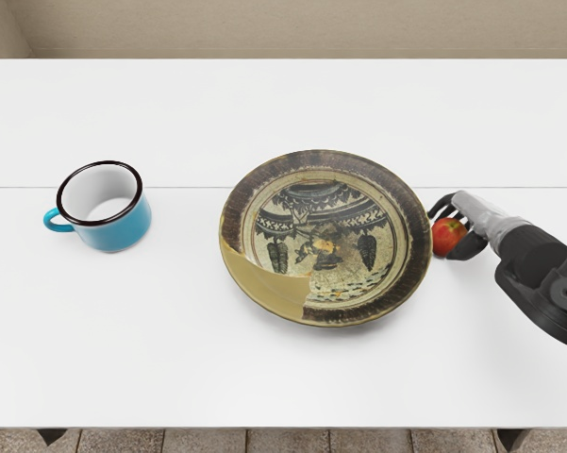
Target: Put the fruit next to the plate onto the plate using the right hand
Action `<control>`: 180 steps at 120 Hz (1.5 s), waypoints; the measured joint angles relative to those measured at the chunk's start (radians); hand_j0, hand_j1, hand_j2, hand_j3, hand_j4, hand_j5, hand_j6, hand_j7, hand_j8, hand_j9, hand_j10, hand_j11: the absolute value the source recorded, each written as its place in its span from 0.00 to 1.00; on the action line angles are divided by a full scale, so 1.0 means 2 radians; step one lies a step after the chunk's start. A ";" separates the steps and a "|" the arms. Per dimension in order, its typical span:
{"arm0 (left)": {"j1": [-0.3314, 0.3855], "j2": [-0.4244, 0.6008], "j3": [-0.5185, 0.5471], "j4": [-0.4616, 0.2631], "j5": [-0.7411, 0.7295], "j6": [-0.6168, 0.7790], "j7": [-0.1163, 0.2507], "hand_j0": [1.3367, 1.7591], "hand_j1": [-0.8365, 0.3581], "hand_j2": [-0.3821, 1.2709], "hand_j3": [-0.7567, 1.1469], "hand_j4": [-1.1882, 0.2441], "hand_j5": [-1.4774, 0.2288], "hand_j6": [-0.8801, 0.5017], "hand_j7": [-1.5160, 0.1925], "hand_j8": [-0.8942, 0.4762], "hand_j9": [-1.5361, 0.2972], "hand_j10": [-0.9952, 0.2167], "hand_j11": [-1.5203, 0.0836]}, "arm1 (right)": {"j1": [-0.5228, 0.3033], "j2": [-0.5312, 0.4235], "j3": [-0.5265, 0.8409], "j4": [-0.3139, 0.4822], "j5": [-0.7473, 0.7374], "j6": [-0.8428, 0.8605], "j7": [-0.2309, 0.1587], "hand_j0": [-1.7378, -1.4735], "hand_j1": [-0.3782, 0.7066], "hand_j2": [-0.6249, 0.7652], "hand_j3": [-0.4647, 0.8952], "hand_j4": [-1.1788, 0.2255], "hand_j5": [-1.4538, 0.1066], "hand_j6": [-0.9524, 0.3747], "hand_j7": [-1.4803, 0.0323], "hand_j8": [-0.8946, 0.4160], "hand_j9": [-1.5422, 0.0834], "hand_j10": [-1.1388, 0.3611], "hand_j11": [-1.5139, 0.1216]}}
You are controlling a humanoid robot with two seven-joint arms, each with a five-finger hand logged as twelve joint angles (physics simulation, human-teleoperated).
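Right hand (468, 223) is cupping fruit (445, 236) beside plate (229, 225), seemingly gripping it | fruit: probably light, firm, smooth | hold: spanning its middle.

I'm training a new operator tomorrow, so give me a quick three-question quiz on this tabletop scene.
1. True or false: the fruit already lies on the plate.
2. In the head view, where is the blue mug relative to the plate? A) to its left, apart from it B) to its right, touching it C) standing on it
3. Fill in: the right hand has its fingers curled around the ____.

Key:
1. False. It is just off the plate's right rim, inside the hand.
2. A
3. fruit
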 joint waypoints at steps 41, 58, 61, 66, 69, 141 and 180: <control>0.000 0.000 0.000 0.000 0.000 0.000 0.000 0.76 0.98 0.23 0.40 0.82 0.86 0.63 0.88 0.65 0.83 0.81 0.94 | 0.000 -0.001 0.000 0.001 0.000 0.001 0.000 0.33 0.57 0.48 0.34 0.42 0.40 0.43 0.45 0.43 0.43 0.41 0.42; 0.000 0.000 0.000 0.000 0.000 0.000 0.000 0.76 0.98 0.23 0.40 0.82 0.86 0.63 0.88 0.65 0.83 0.81 0.94 | 0.000 -0.001 0.000 0.001 -0.001 0.000 0.000 0.33 0.58 0.56 0.34 0.38 0.37 0.42 0.41 0.41 0.40 0.39 0.38; 0.000 0.000 0.000 0.000 0.000 0.000 0.000 0.76 0.98 0.23 0.40 0.82 0.86 0.63 0.88 0.65 0.83 0.81 0.94 | 0.000 -0.001 0.000 0.001 -0.001 0.000 0.000 0.33 0.58 0.57 0.34 0.37 0.37 0.41 0.41 0.41 0.40 0.38 0.38; 0.000 0.000 0.000 0.000 0.000 0.000 0.000 0.76 0.98 0.23 0.40 0.82 0.86 0.63 0.88 0.65 0.83 0.81 0.94 | 0.000 -0.001 0.000 0.001 -0.002 0.000 0.000 0.33 0.57 0.59 0.34 0.36 0.36 0.40 0.40 0.40 0.39 0.37 0.37; 0.000 0.000 0.000 0.000 0.000 0.000 0.000 0.76 0.98 0.23 0.40 0.82 0.86 0.63 0.88 0.65 0.83 0.81 0.94 | 0.000 -0.001 0.000 0.001 -0.002 0.000 0.000 0.33 0.57 0.60 0.34 0.35 0.36 0.39 0.39 0.39 0.39 0.36 0.37; -0.005 0.000 0.001 -0.001 0.000 0.000 0.000 0.76 0.98 0.23 0.40 0.82 0.86 0.63 0.88 0.65 0.83 0.81 0.94 | 0.000 -0.031 0.008 0.017 0.003 0.001 0.001 0.31 0.53 0.70 0.34 0.33 0.27 0.34 0.33 0.36 0.30 0.32 0.28; -0.007 0.000 0.001 0.000 0.000 0.000 0.000 0.76 0.98 0.23 0.40 0.82 0.86 0.63 0.88 0.65 0.83 0.81 0.94 | 0.005 -0.058 0.023 0.039 0.008 0.009 0.001 0.31 0.58 0.78 0.34 0.32 0.24 0.37 0.31 0.39 0.29 0.34 0.27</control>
